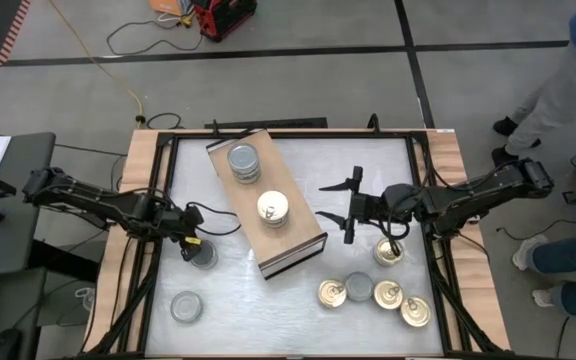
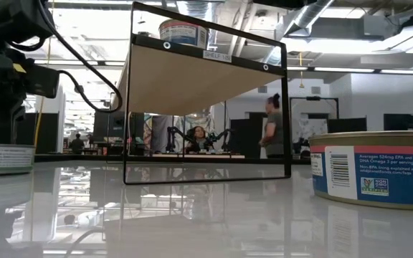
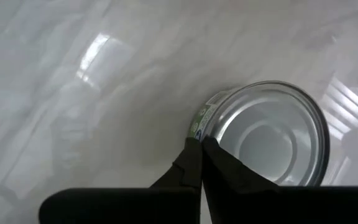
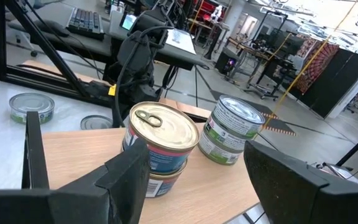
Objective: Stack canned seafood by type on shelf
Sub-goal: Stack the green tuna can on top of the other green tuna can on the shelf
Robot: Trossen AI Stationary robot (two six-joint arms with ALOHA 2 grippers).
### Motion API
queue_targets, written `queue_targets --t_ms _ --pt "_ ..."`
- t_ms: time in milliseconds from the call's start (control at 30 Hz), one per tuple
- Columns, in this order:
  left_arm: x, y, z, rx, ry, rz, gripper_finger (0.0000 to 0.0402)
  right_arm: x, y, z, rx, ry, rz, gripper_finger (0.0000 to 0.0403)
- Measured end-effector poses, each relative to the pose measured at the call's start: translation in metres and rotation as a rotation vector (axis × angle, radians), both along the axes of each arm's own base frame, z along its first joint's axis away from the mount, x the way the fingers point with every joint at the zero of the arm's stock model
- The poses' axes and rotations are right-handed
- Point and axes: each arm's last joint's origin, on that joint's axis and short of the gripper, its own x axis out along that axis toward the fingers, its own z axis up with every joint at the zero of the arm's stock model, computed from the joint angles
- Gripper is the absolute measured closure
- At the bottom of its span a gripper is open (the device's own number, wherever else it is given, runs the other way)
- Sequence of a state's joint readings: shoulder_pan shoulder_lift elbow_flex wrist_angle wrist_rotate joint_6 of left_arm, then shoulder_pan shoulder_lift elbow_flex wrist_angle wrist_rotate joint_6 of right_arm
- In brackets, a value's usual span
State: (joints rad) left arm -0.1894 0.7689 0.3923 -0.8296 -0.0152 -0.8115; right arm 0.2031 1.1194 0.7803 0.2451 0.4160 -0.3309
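The shelf [image 1: 265,205] lies slantwise mid-table, carrying a stack of silver-topped tins [image 1: 244,162] and a stack of gold-topped tins [image 1: 273,208]. My left gripper [image 1: 190,243] is shut at the table's left, its tips at the edge of a silver-topped tin [image 3: 266,137] that stands on the table. A second silver tin [image 1: 186,306] stands nearer the front. My right gripper [image 1: 350,210] hovers open and level just right of the shelf, facing the gold stack [image 4: 160,146] and the silver stack [image 4: 232,130]. Several tins [image 1: 387,294] stand at the front right. My left gripper comes slanting down from above, and its shut fingertips [image 3: 194,155] meet at the tin's outer rim [image 3: 205,118], with nothing between them. The tin stands flat on the table. I cannot tell whether the tips touch the rim.
Loose tins [image 1: 388,250] sit below my right arm and along the front right [image 1: 332,293] [image 1: 415,311]. The table's wooden frame [image 1: 138,200] borders both sides. A person [image 1: 568,90] stands beyond the right edge. A cable [image 1: 218,225] trails from my left arm.
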Motion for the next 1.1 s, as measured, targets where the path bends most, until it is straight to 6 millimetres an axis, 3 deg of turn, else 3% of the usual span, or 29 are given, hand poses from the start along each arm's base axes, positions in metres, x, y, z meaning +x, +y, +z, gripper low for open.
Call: queue_targets --t_ms 233,600,1100 --pt "-0.008 0.002 -0.003 0.02 0.09 0.027 0.0402 0.0 0.001 0.0 0.012 -0.005 0.031 0.0112" --pt "-0.008 0.002 -0.003 0.009 0.091 -0.023 0.0401 0.0 0.003 0.0 0.015 -0.006 0.04 0.0112" --pt "-0.01 0.009 0.004 0.144 0.106 0.123 0.0401 0.0 0.003 0.002 0.025 -0.023 0.06 0.0112"
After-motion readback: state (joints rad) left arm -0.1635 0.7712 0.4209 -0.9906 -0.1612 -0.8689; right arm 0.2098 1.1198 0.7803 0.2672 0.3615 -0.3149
